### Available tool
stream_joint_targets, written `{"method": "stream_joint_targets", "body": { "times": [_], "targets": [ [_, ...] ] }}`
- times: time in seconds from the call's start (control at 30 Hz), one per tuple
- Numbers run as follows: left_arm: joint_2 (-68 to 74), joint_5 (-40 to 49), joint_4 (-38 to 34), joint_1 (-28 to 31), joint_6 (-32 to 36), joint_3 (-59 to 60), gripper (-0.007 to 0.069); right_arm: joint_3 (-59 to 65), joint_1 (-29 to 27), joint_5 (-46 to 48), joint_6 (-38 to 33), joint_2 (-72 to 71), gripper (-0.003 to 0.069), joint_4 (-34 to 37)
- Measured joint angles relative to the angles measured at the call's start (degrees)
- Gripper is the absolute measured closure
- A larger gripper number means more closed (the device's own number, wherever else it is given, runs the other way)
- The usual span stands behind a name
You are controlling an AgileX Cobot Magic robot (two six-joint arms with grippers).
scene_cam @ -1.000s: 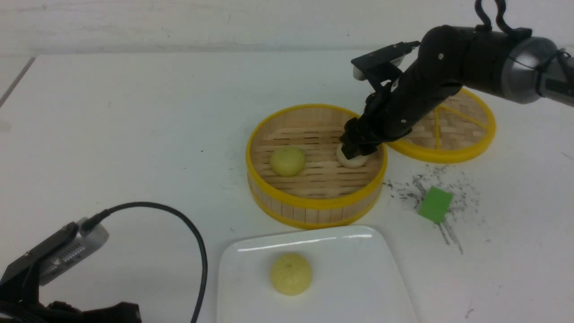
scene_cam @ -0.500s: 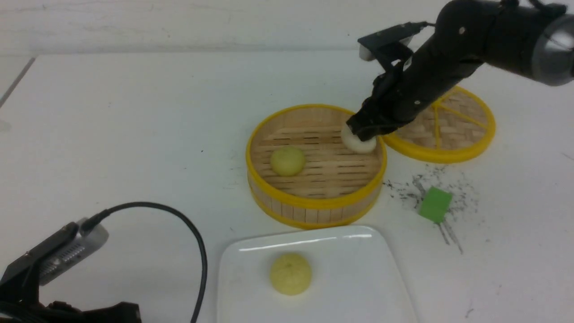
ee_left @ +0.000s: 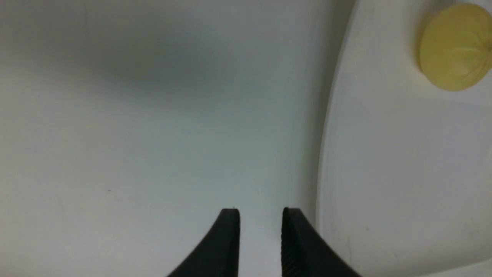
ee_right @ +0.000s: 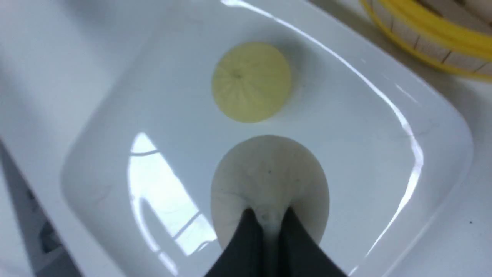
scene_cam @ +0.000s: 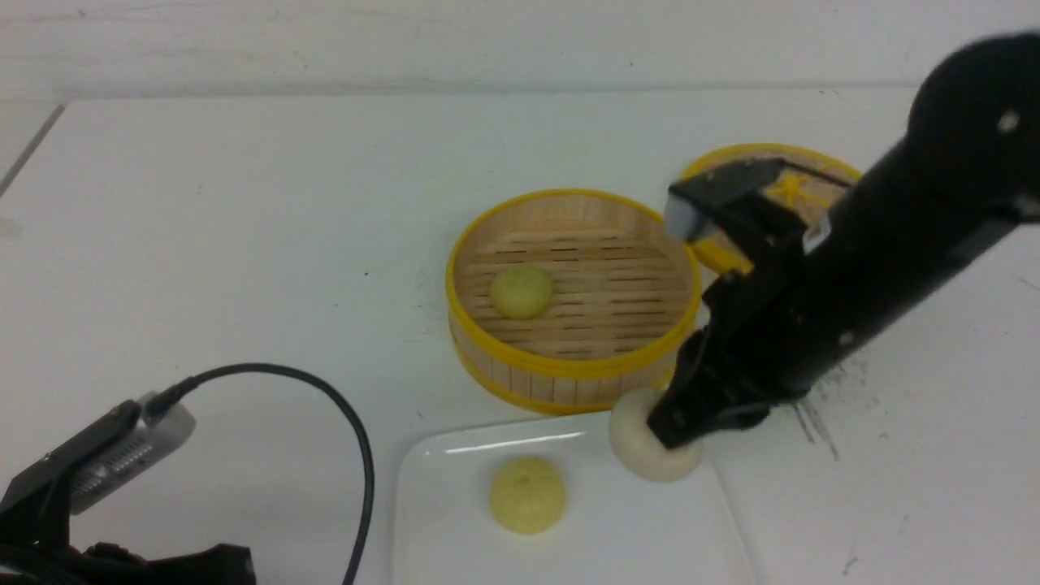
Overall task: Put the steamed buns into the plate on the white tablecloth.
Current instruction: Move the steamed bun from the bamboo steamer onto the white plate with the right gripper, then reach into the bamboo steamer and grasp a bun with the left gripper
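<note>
Off-white domed bun [scene_cam: 638, 447] pinched in right gripper [scene_cam: 670, 435] at glossy white square plate [scene_cam: 439, 504] corner; early drop risked roll-off. Left gripper [ee_left: 261, 211] ajar, empty.

Wide-open tablecloth [scene_cam: 244, 211] across the left and far side, clear passage there. At the plate [scene_cam: 439, 496] it's tighter: steamer [scene_cam: 569, 382] wall just behind, yellow bun [scene_cam: 526, 494] mid-plate, right arm [scene_cam: 853, 292] slanting across with the off-white bun [scene_cam: 638, 443] over the far right corner. A black cable [scene_cam: 367, 463] loops just left of the plate.

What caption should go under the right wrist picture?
Right gripper pinching a white bun over the plate, near a yellow bun lying there.
</note>
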Motion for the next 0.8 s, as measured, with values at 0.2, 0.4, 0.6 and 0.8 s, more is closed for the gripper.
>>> {"method": "stream_joint_targets", "body": {
  "times": [0.2, 0.4, 0.6, 0.8],
  "targets": [
    [0.00, -2.40, 0.00, 0.00, 0.00, 0.00, 0.0426, 9.47, 4.41, -15.95, 0.00, 2.46, 0.0554, -0.78],
    [0.00, -4.37, 0.00, 0.00, 0.00, 0.00, 0.0410, 10.46, 5.91, -18.39, 0.00, 3.86, 0.0265, -1.66],
    [0.53, -1.62, 1.30, 0.00, 0.00, -3.19, 0.0391, 6.40, 2.18, -7.41, 0.94, -1.10, 0.0221, -8.87],
    [4.33, 5.03, 3.54, 0.00, 0.00, -15.95, 0.0393, 3.26, -5.50, 3.32, 4.84, -15.03, 0.0552, -11.96]
  ]
}}
